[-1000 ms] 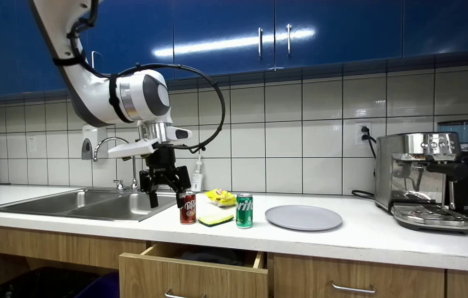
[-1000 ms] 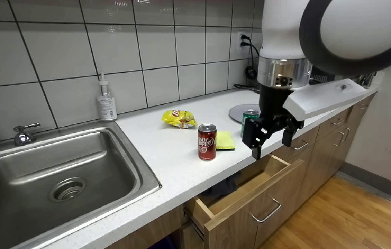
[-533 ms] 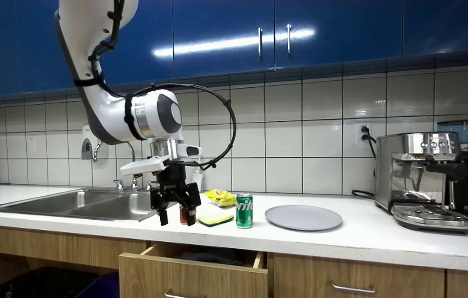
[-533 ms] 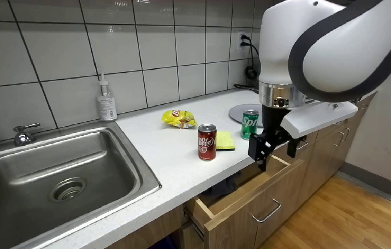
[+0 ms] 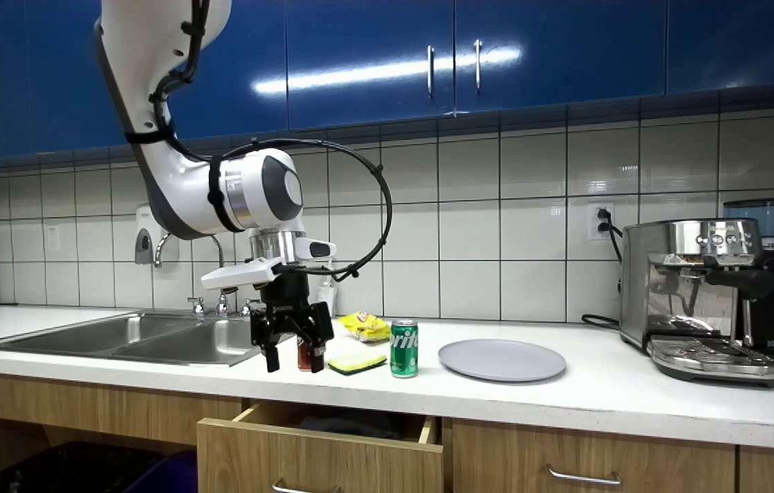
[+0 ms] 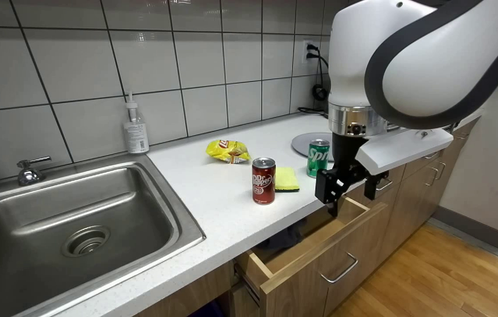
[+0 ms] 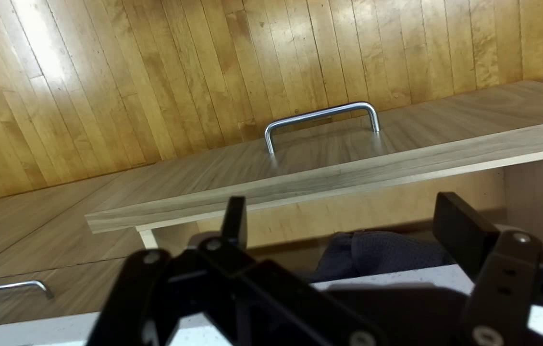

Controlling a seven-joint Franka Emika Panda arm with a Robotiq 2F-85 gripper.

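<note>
Claw point(image 5: 294, 361) spread, empty, near open wooden drawer point(image 5: 332, 453). Drawer likely rigid; metal bar handle point(image 7: 320, 115) best hold. Dark cloth point(image 7: 382, 252) inside probably light, soft; pinch fold.

In an exterior view, the red can point(image 6: 264, 181) is showing "Dr Pepper", with smaller print beneath it blurring past reading; at its two o'clock, the green can point(image 6: 317, 159) is bearing "Sprite" — wrapping round the side, so both exterior views are giving only part of it; at the red can's ten o'clock, the yellow bag point(image 6: 228, 152) is carrying creased, unclear lettering; at the bag's nine o'clock, the pump bottle point(image 6: 136, 137) is wearing fine print — too small to make out; faint marking on the gripper point(image 5: 294, 363) is likewise escaping reading.
</note>
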